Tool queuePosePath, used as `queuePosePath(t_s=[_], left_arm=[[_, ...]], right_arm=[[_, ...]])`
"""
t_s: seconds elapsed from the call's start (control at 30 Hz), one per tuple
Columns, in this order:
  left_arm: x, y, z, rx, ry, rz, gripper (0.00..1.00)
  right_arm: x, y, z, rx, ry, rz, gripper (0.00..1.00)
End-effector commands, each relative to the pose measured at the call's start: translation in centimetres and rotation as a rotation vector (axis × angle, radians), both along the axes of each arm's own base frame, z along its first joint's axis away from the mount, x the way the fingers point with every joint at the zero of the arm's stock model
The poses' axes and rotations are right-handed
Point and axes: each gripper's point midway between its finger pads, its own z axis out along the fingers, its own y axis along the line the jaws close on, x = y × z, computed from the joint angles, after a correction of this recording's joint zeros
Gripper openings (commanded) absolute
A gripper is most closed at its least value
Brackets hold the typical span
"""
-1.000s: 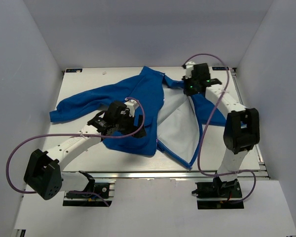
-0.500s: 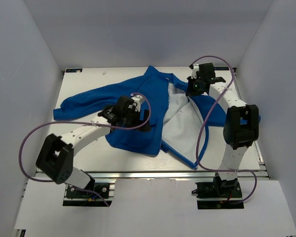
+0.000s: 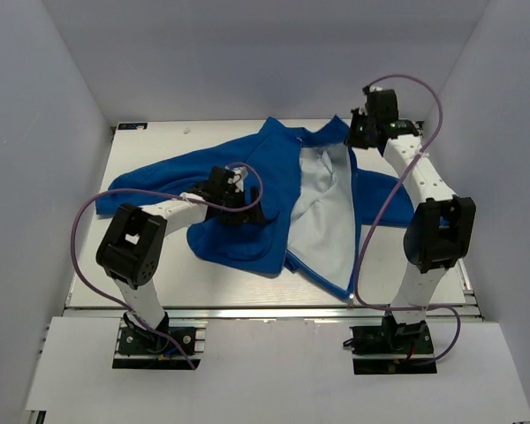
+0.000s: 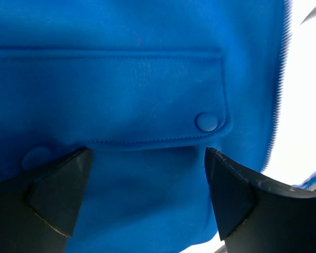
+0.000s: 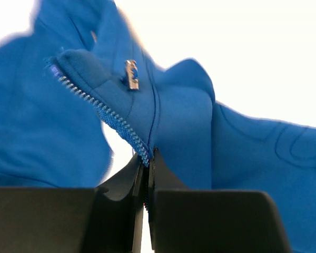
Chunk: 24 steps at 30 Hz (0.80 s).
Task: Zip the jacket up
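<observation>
The royal-blue fleece jacket (image 3: 247, 168) lies spread over the middle of the pale flat counter (image 3: 159, 141), with its collar toward the far edge, one sleeve running out toward the left edge and its hem toward the near edge. The front is open on the whitish lining (image 3: 322, 221). My left gripper (image 3: 247, 215) sits over the left front panel with its fingers spread wide and nothing between them. Its wrist view shows a blue pocket flap (image 4: 105, 95) with a round blue snap (image 4: 207, 122). My right gripper (image 5: 146, 163) is up by the far right corner, fingers pinched tight on the jacket's front edge right at the light zipper teeth (image 5: 102, 110). That edge is raised, with a small metal zipper pull (image 5: 130, 74) above my grip.
</observation>
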Motion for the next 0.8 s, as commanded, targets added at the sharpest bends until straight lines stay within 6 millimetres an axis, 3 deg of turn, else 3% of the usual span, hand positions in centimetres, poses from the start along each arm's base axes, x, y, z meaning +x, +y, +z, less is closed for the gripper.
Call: queuePosePath(t_s=[0.0,0.03,0.07,0.1,0.13,0.17,0.23,0.27,0.3,0.33,0.37,0.4,0.43,0.47,0.5,0.53,0.57,0.6,0.63,0.67,0.7,0.73,0.77], left_arm=[[0.9,1.7,-2.3,-0.071,0.081,0.087,0.98],[0.9,1.9,-2.6,-0.059,0.093,0.096,0.98],[0.8,2.3,-2.9,-0.036,0.095,0.109,0.98],[0.5,2.9,-3.4,-0.012,0.106,0.124,0.98],[0.5,3.7,-3.6,0.015,0.107,0.15,0.98],[0.1,4.1,-3.9,0.028,0.114,0.159,0.98],[-0.7,5.3,-4.4,0.037,0.145,0.183,0.98],[-0.9,5.7,-4.6,0.038,0.159,0.195,0.98],[-1.2,5.8,-4.6,0.04,0.165,0.194,0.98],[-1.5,6.1,-4.4,0.047,0.163,0.199,0.98],[-1.7,6.2,-4.3,0.048,0.161,0.2,0.98],[-1.8,6.2,-4.0,0.043,0.156,0.197,0.98],[-1.9,6.2,-3.4,0.035,0.143,0.198,0.98],[-1.9,6.2,-3.0,0.032,0.134,0.198,0.98],[-2.0,6.3,-2.7,0.034,0.133,0.198,0.98],[-1.9,6.4,-2.3,0.037,0.124,0.199,0.98],[-1.4,6.4,-1.2,0.036,0.093,0.204,0.98],[-1.4,6.6,-0.8,0.041,0.088,0.205,0.98],[-1.2,6.6,-0.3,0.042,0.073,0.207,0.98],[-1.1,6.5,0.4,0.034,0.061,0.204,0.98],[-0.9,6.4,1.4,0.022,0.037,0.2,0.98],[-0.7,6.3,1.8,0.015,0.025,0.199,0.98],[-0.6,6.2,2.3,0.006,0.014,0.197,0.98]], right_arm=[[2.2,0.3,4.8,0.104,-0.055,-0.121,0.0],[2.7,0.7,5.0,0.123,-0.048,-0.14,0.0],[3.5,1.9,7.2,0.166,-0.087,-0.157,0.0],[4.3,2.7,6.3,0.176,-0.07,-0.176,0.0],[4.7,5.2,7.9,0.215,-0.107,-0.162,0.0],[4.9,6.7,7.0,0.216,-0.099,-0.137,0.0],[6.6,10.9,7.5,0.315,-0.14,-0.113,0.0],[6.4,14.3,7.6,0.369,-0.144,-0.058,0.0],[7.0,16.5,6.0,0.409,-0.127,-0.041,0.0],[7.9,18.7,7.1,0.513,-0.162,-0.033,0.0],[6.9,22.2,7.2,0.576,-0.144,0.058,0.0],[7.3,24.2,4.6,0.596,-0.109,0.073,0.0],[6.7,27.1,5.4,0.639,-0.122,0.108,0.0],[6.4,28.4,4.6,0.641,-0.113,0.126,0.0],[6.2,29.7,2.5,0.636,-0.081,0.14,0.04],[5.6,30.8,1.9,0.64,-0.068,0.172,0.2],[5.0,31.5,1.6,0.654,-0.05,0.214,0.3],[4.8,31.5,1.6,0.655,-0.042,0.227,0.33],[4.8,31.1,1.8,0.626,-0.059,0.245,0.48],[4.4,30.7,2.1,0.599,-0.059,0.26,0.55],[3.6,30.3,4.8,0.589,-0.11,0.303,0.68],[3.0,30.0,6.2,0.566,-0.148,0.35,0.84],[1.3,29.6,8.3,0.527,-0.194,0.436,0.89]])
